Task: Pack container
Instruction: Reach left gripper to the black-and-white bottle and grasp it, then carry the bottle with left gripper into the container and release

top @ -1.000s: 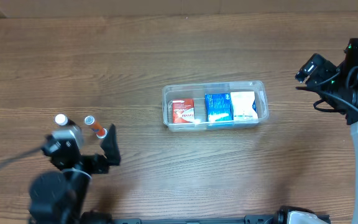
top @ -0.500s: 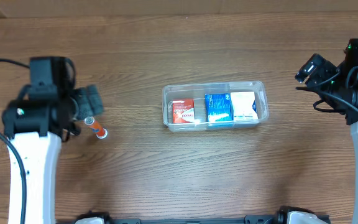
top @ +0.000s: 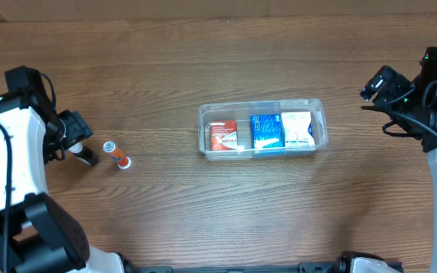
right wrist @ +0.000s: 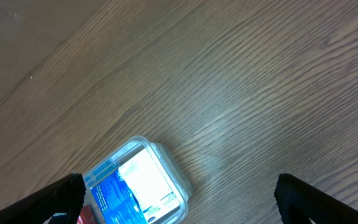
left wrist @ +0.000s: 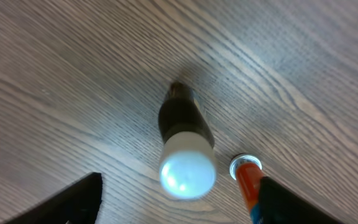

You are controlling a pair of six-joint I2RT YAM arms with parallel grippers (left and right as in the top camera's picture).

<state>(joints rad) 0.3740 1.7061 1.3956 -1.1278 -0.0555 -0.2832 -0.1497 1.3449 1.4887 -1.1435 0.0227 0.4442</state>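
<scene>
The clear container sits mid-table and holds a red box, a blue box and a white box side by side. It also shows in the right wrist view. A dark bottle with a white cap and an orange tube stand at the left. My left gripper is open and hovers over the bottle, with the tube by its right finger. My right gripper is open and empty, raised to the right of the container.
The wooden table runs to a far edge at the top of the overhead view. The left arm's white link reaches along the table's left side.
My left arm has swung from the lower left up to the left side; its gripper now hangs over the dark bottle. The right arm, container and boxes have not moved.
</scene>
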